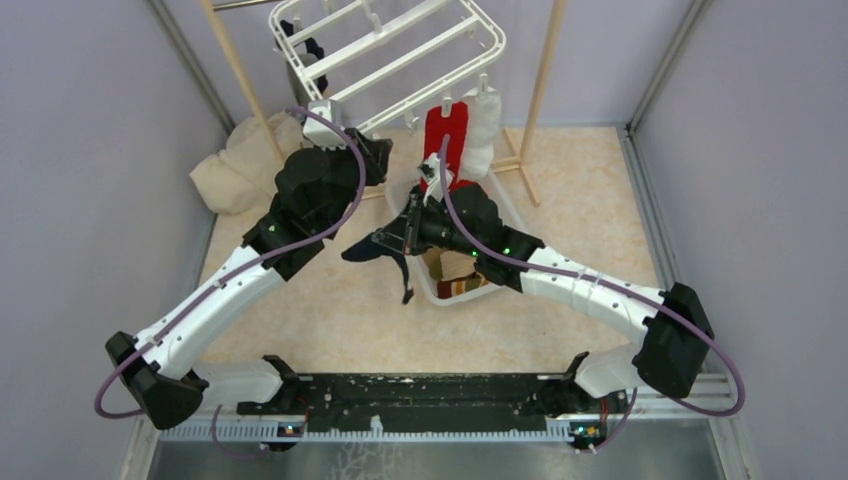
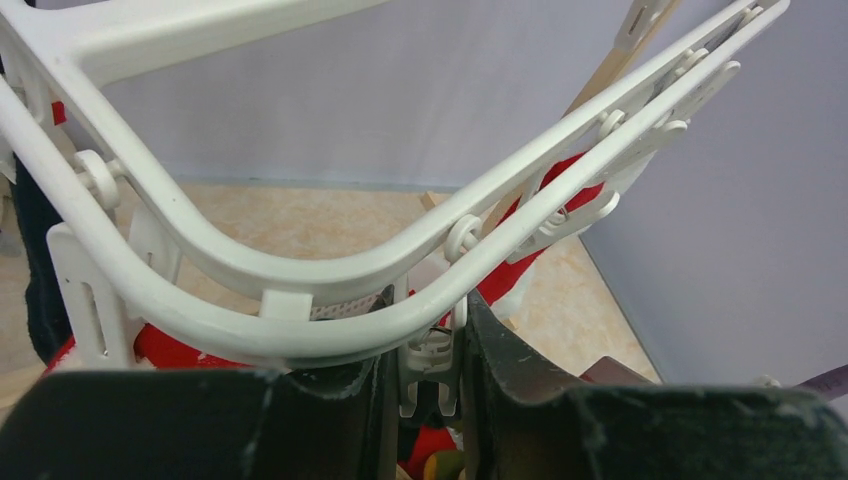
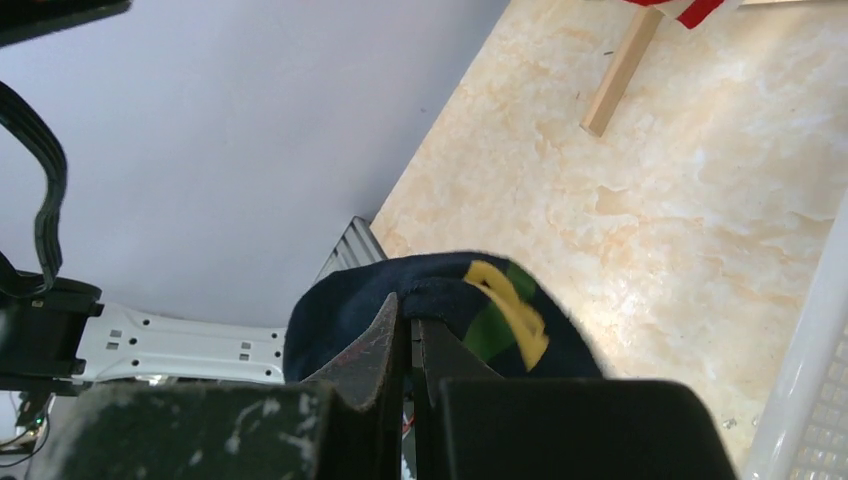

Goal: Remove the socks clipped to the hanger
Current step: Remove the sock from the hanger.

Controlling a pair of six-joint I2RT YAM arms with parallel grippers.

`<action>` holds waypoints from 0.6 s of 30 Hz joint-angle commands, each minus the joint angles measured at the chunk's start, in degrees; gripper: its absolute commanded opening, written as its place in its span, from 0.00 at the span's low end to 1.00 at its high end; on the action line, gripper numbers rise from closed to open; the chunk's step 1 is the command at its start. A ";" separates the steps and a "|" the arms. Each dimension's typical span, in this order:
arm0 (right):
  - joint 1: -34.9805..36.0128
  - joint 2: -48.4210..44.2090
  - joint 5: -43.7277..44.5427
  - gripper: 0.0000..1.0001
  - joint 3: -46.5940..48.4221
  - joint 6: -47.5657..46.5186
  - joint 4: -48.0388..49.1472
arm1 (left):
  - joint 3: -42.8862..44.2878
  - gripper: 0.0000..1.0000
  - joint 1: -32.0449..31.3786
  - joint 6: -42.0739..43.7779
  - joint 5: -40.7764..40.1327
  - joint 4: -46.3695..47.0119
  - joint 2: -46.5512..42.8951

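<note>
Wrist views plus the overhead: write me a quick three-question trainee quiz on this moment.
1. True or false: the right gripper is shut on a navy sock.
2. What sits between the fingers of the left gripper? A) a red sock B) a hanger clip C) nothing
3. Overhead view: what colour is the hanging sock nearest the right gripper?
Key: 1 true; 2 B; 3 red.

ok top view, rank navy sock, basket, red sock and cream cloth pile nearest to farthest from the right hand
1. navy sock, pinched in the right hand
2. basket, just beside it
3. red sock, clipped farther back
4. cream cloth pile, far left
</note>
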 commanded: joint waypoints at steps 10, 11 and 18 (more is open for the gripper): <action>-1.36 -8.68 3.73 0.00 -0.10 -4.97 -8.24 | -1.37 0.23 -0.07 0.68 0.61 -2.49 -4.65; -2.58 -9.73 2.59 0.00 -0.97 -4.40 -8.09 | -1.76 0.24 -0.07 0.74 0.49 -2.88 -5.25; -10.53 -13.74 1.15 0.00 -1.97 -6.76 -13.27 | -2.48 0.31 -0.06 1.56 -2.08 -6.95 -8.49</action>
